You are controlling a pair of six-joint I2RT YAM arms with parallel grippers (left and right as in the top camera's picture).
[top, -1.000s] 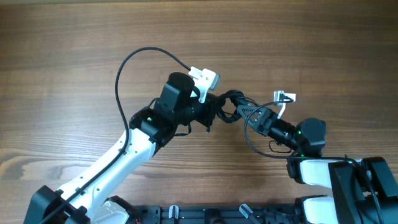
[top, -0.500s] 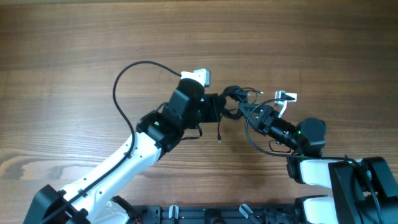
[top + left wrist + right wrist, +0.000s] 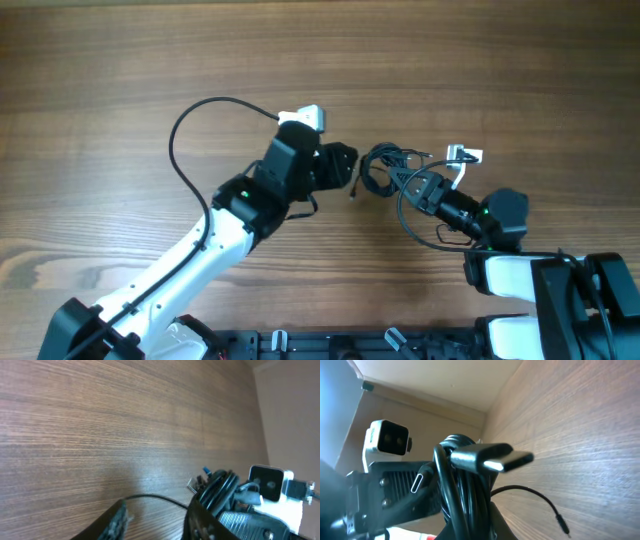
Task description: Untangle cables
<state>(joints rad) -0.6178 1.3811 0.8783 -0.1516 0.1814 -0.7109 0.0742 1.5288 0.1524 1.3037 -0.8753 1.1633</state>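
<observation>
The cables [image 3: 383,168] are a small bunch of thin black wire held up above the wooden table, between the two grippers. My right gripper [image 3: 408,182] is shut on this bunch. In the right wrist view the coils [image 3: 465,487] fill the jaws and a flat silver-tipped plug [image 3: 492,457] sticks out on top. One loose strand [image 3: 540,497] trails away to a tiny plug [image 3: 352,191]. My left gripper [image 3: 345,165] stands just left of the bunch, open and holding nothing. In the left wrist view the strand [image 3: 155,497] runs past its fingertips [image 3: 119,516].
The left arm's thick black cable [image 3: 185,130] loops out over the table to the upper left. White wrist cameras [image 3: 303,117] [image 3: 463,155] sit above each gripper. The arm bases stand along the near edge.
My left gripper has let go of the bunch and drawn back to the left. The right gripper has closed on the bunch. One strand now hangs free toward the left.
</observation>
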